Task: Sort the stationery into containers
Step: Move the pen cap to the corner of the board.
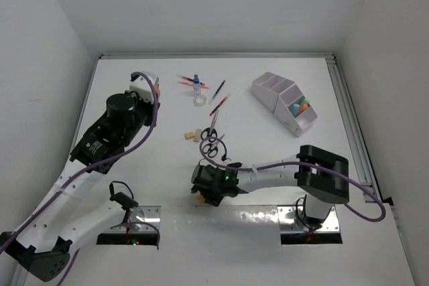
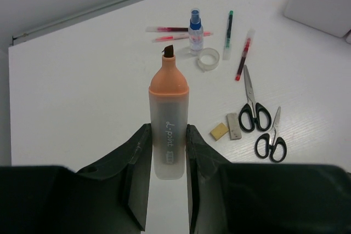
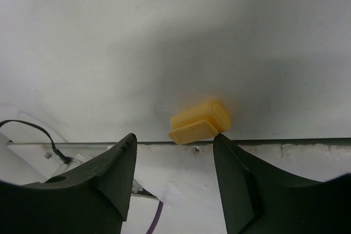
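The white table (image 1: 268,38) filled most of my overhead view. On its far right stood the organiser (image 1: 285,102), white and stepped with lilac-tinted compartments. Its long axis ran diagonally from far-left to near-right, and pastel pieces (image 1: 299,106) sat in one of the nearer compartments.

Mid-table lay the larger scissors (image 2: 253,108) and, just beside them, the smaller scissors (image 2: 271,141). Both had black handles and blades pointing towards the far wall.

My left gripper (image 2: 168,135) was clamped on the highlighter (image 2: 168,108), held above the left of the table. It had a frosted clear barrel, a peach neck and a bare dark chisel tip. Its long axis ran in line with the fingers, tip pointing away from the wrist.

Beyond it lay thin pens, two red ones (image 2: 167,28) across my view and a dark one (image 2: 228,27) pointing away. Near them were an upright blue-capped bottle (image 2: 195,31) and a tape ring (image 2: 208,60). Two beige erasers (image 2: 219,131) lay left of the scissors.

My right gripper (image 3: 174,141) stood spread wide and gripped nothing. Just ahead of its fingers, a small yellow-orange cap (image 3: 198,121) lay on its side at the near table edge, its long axis crosswise.
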Controlling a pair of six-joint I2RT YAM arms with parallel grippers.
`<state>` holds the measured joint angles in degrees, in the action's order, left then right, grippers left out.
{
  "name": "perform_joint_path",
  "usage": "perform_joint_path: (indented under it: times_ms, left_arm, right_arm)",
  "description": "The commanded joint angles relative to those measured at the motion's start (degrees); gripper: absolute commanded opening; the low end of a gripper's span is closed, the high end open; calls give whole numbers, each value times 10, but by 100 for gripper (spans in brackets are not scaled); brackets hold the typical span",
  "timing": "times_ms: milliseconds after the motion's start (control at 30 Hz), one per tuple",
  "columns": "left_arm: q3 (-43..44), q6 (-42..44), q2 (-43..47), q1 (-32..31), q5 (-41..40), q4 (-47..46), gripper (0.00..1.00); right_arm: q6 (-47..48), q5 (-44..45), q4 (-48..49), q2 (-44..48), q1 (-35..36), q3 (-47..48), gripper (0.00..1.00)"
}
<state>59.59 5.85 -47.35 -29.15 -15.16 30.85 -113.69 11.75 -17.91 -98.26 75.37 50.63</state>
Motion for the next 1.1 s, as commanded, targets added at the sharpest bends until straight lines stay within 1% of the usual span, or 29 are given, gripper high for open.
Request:
perform_joint_path:
  times_ms: [0,133,267,333,433,467,500,533,600,633,667,700,733,800,900,933,1067]
  left_arm:
    - [14,-16,0,8,14,-2,0]
    - [15,-16,-1,8,14,-4,0]
    - [14,-14,-1,8,14,-4,0]
    - [13,-15,0,8,14,-5,0]
    - [6,-14,0,8,14,-10,0]
    - [6,-14,1,8,13,-10,0]
    - [5,-14,2,8,12,-9,0]
    - [5,-14,2,8,12,-9,0]
    - [4,-14,2,9,13,-8,0]
    - [1,-15,3,9,13,-8,0]
    - [-2,-15,5,9,14,-9,0]
    - [-5,-17,6,9,15,-8,0]
    - [-7,-17,8,9,17,-8,0]
    - [-9,-20,9,9,19,-10,0]
    - [-10,-19,5,8,21,-14,0]
    - [-10,-19,5,9,22,-17,0]
    - [-11,-16,3,8,23,-28,0]
  right_arm:
    - [-394,28,19,2,-14,7,57]
    - [-377,39,11,-4,-29,10,56]
    - [-377,36,9,-6,-37,-11,50]
    - [-374,40,4,-5,-40,-23,50]
    - [-333,49,-6,-4,-48,-18,49]
    - [-295,54,-15,-4,-51,-12,49]
    - [-270,71,-46,1,-51,7,49]
    - [-201,85,-62,4,-56,17,49]
    - [-124,117,-104,16,-62,46,51]
    - [-56,126,-114,19,-66,55,52]
    - [-23,136,-132,24,-66,68,53]
    - [40,158,-136,31,-65,75,54]
    - [76,168,-137,32,-61,82,55]
    - [95,178,-184,19,-49,115,57]
    - [99,178,-196,0,-30,141,58]
    - [102,176,-198,-19,-27,152,58]
    - [126,180,-241,-71,-13,237,59]
